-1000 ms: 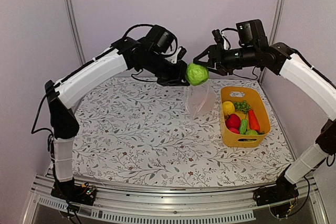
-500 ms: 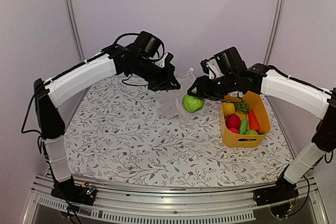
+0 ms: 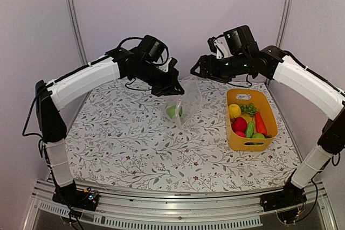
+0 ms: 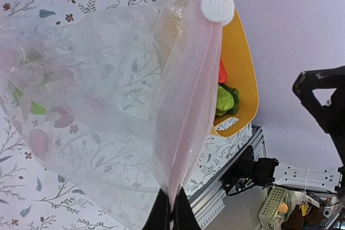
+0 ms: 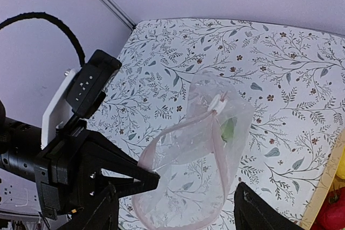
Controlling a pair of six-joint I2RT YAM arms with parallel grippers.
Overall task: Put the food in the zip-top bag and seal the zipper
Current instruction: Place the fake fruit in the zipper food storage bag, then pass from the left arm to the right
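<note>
Left side: a wide stretch of flowered table [image 3: 118, 133] lies open between the left edge and the bag.

Left hand [image 3: 170, 91] is raised over the table's middle. Its fingers are pinched tight on the mouth edge of the zip-top bag [image 3: 186, 100].

The bag hangs below the grip, its mouth gaping toward the right hand. Cannot tell whether its lower end touches the table.

The zipper [image 4: 188, 106] reads as a pinkish strip along the mouth rim. A white slider [image 4: 217, 6] sits at the end far from the grip.

One green round one [image 3: 173, 112] lies low inside the bag.

Right hand [image 3: 197, 70] is up and just right of the bag mouth, apart from it. Its fingers are spread wide and hold nothing.

A strip of open table separates the bag from the orange-yellow basket [image 3: 233, 138], which stands near the right edge.

In the basket, packed close: lemon [image 3: 234, 111], grape bunch [image 3: 248, 108], red ball [image 3: 239, 125], cucumber [image 3: 249, 129], carrot [image 3: 260, 123].
</note>
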